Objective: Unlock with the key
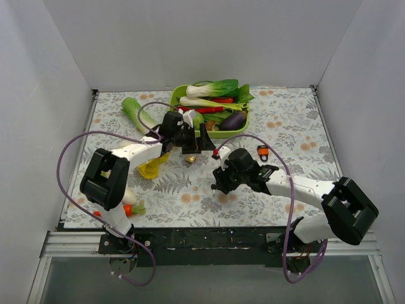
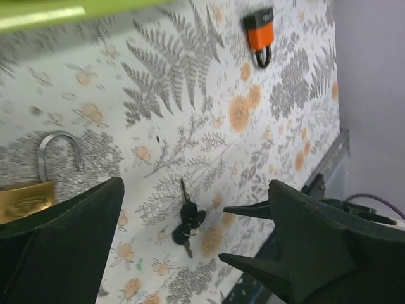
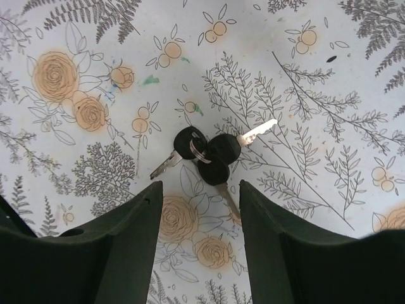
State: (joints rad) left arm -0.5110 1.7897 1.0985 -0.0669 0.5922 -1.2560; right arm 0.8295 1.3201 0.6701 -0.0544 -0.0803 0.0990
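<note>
- Just ahead of the fingertips of the right gripper [image 3: 199, 190], the key [image 3: 209, 155] is lying flat on the floral tablecloth [image 3: 316, 63], ringed in a bunch with two other black-headed keys
- Its fingers [image 3: 120, 253] are standing apart, gripping nothing
- The left gripper [image 2: 190, 202] is hovering with fingers [image 2: 63, 247] spread wide and empty, the bunch showing beyond their gap
- A brass padlock [image 2: 25, 199] is lying beside one of its fingers, an orange padlock [image 2: 259, 31] far beyond both
</note>
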